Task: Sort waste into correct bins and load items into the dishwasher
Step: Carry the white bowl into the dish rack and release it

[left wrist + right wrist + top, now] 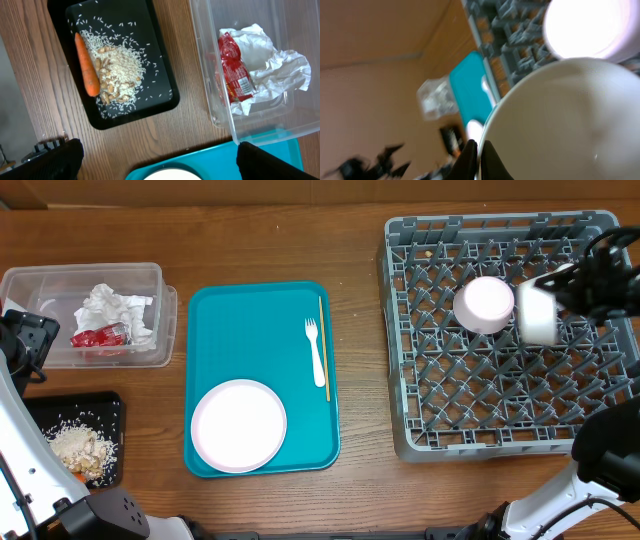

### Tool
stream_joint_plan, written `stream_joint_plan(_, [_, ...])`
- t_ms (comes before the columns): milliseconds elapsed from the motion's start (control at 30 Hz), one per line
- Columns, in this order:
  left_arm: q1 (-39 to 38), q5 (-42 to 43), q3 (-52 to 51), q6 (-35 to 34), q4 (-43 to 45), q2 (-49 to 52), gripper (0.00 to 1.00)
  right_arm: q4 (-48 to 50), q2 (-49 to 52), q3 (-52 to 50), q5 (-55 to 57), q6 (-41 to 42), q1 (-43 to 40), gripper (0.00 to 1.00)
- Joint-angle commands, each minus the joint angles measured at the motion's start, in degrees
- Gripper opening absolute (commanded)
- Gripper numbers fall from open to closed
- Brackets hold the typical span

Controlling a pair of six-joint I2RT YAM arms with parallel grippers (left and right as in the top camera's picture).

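White bowl (pixel 540 315), smooth, rim gripped by right jaws, left jaws spread wide

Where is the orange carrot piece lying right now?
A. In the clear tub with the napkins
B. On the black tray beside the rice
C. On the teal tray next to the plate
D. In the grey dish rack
B: the left wrist view shows the carrot lying on the black tray, along the edge of the rice pile.
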Motion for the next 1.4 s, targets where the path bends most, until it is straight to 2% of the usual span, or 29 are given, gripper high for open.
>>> stream_joint_plan(0, [0.1, -0.2, 0.1, -0.2, 0.1, 0.2, 1.00, 0.5, -0.9, -8.1, -14.3, -11.4, -0.2, 0.04])
stream_joint_plan(67, [0.1, -0.2, 0.1, -0.2, 0.1, 0.2, 1.00, 1.2, -0.9, -12.4, -16.3, -14.2, -0.5, 0.04])
stream_joint_plan(367, [0.1, -0.2, 0.1, -0.2, 0.1, 0.2, 1.00, 6.6, -0.9, -20.7, -13.7, -14.3, -0.3, 0.04])
stream_joint_plan(467, [0.1, -0.2, 0.1, -0.2, 0.1, 0.2, 1.00, 9.0, -0.9, -21.5, -13.0, -13.6, -0.7, 0.04])
stream_joint_plan(600, [0.1, -0.2, 0.1, -0.2, 0.1, 0.2, 1.00, 9.7, -0.9, -21.5, -12.1, -13.6, -2.1, 0.12])
stream_joint_plan(767, [0.1, -0.2, 0.1, -0.2, 0.1, 0.2, 1.00, 9.8, -0.9, -21.5, -9.9, -13.6, -2.3, 0.12])
stream_joint_plan(967, [0.1, -0.2, 0.1, -0.2, 0.1, 0.2, 1.00, 16.5, -0.9, -21.5, -1.9, -1.7, -2.3, 0.04])
stream_joint_plan(1167, [0.1, -0.2, 0.1, -0.2, 0.1, 0.2, 1.00, 19.3, -0.9, -21.2, 6.1, 5.4, -2.5, 0.04])
stream_joint_plan(1300, [0.1, -0.2, 0.1, -0.2, 0.1, 0.2, 1.00, 18.8, -0.9, -19.8, 7.2, 6.0, -3.3, 0.04])
stream_joint_plan(1367, [0.1, -0.2, 0.1, -0.2, 0.1, 0.2, 1.00, 18.8, -1.5, -19.4, 11.1, 8.5, -4.0, 0.04])
